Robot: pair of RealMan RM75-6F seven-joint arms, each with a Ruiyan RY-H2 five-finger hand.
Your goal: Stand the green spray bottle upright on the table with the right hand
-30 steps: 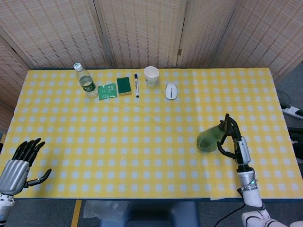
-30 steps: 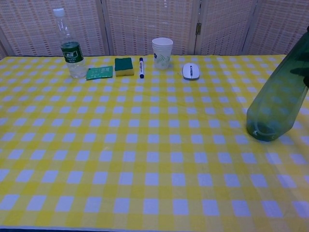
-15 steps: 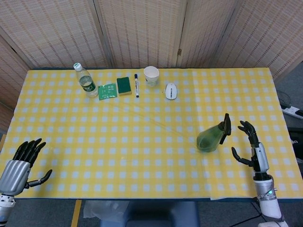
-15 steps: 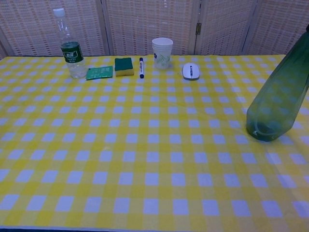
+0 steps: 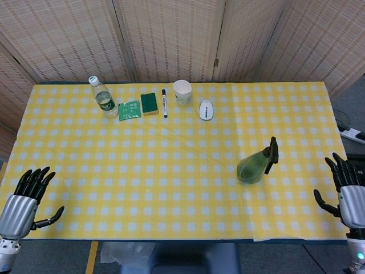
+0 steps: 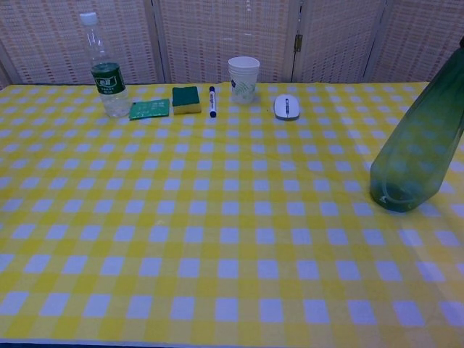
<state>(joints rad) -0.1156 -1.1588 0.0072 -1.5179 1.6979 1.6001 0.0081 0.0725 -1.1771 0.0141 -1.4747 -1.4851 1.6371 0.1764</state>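
green spray bottle (image 5: 255,165) stands upright on checked surface (image 5: 171,188), well right of white mouse (image 5: 206,109). right robot hand (image 5: 345,191) empty, fingers spread, apart from bottle; left robot hand (image 5: 25,198) likewise empty. risk: stray arm sweep could topple narrow-necked bottle.

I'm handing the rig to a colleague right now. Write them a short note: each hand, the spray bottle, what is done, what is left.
Left hand: open, holds nothing, at the near left corner of the table.
Right hand: open, holds nothing, over the near right corner of the table, apart from the bottle.
Green spray bottle: stands upright on its base on the right part of the table, nothing touching it; the chest view shows it upright too.
Done: the bottle is stood up and let go.
Left: nothing for the bottle itself, by what shows; at most park the right arm.
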